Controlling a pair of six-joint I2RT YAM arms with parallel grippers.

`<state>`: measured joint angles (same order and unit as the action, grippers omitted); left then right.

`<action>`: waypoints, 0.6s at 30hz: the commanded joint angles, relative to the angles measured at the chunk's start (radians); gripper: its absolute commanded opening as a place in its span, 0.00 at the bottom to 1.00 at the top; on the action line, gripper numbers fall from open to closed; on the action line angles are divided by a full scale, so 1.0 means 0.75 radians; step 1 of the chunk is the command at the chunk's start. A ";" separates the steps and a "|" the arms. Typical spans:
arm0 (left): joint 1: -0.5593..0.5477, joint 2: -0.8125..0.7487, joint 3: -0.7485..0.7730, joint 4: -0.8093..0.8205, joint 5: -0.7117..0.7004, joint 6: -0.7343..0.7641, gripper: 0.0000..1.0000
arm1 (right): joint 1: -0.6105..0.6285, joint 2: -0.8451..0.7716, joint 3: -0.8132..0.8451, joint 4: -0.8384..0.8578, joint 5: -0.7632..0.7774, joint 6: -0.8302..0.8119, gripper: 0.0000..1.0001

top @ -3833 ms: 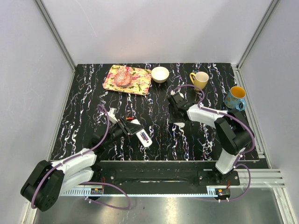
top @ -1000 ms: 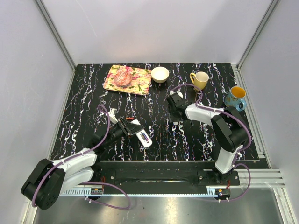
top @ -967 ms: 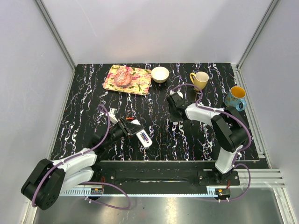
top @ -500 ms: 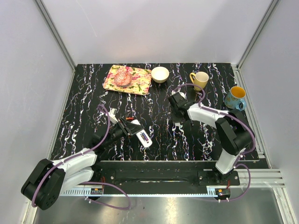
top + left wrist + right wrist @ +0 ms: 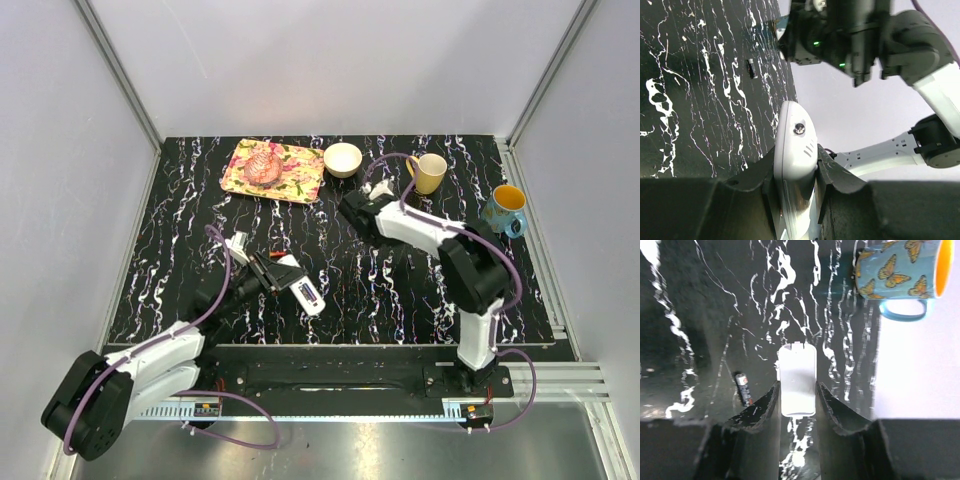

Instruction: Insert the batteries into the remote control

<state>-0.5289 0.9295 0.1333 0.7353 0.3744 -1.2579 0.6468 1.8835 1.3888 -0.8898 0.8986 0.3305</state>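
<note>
Left jaws are clamped on the remote control (image 5: 303, 290), gripping its sides near one end. In the top view you get the slot face up, with coloured marks in it. Can't tell if the remote's free end touches the worktop (image 5: 400, 300). Right jaws are closed on the small white cover piece (image 5: 796, 380), pinched by its long edges, toward the back of the worktop near the yellow mug (image 5: 428, 171). One dark battery (image 5: 742, 388) with a reddish end lies on the worktop just beside the cover, on its left in your right wrist view, with a gap between them. Butterfly mug (image 5: 900, 272) stands at the right edge, well apart from the remote. Bowl (image 5: 343, 158) and floral tray (image 5: 274, 169) sit at the back.
</note>
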 commanded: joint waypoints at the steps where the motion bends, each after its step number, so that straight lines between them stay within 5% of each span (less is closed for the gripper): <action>1: 0.004 -0.094 -0.034 0.055 0.016 -0.012 0.00 | 0.099 0.155 0.109 -0.274 0.307 0.132 0.00; 11: 0.004 -0.219 -0.080 -0.001 -0.006 -0.014 0.00 | 0.258 0.468 0.294 -0.456 0.316 0.253 0.01; 18: 0.000 -0.278 -0.096 -0.050 -0.014 -0.006 0.00 | 0.258 0.463 0.282 -0.348 0.119 0.197 0.21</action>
<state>-0.5289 0.7464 0.0662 0.6765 0.3714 -1.2575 0.8444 2.2498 1.5776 -1.1751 1.0473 0.4664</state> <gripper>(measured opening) 0.300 0.345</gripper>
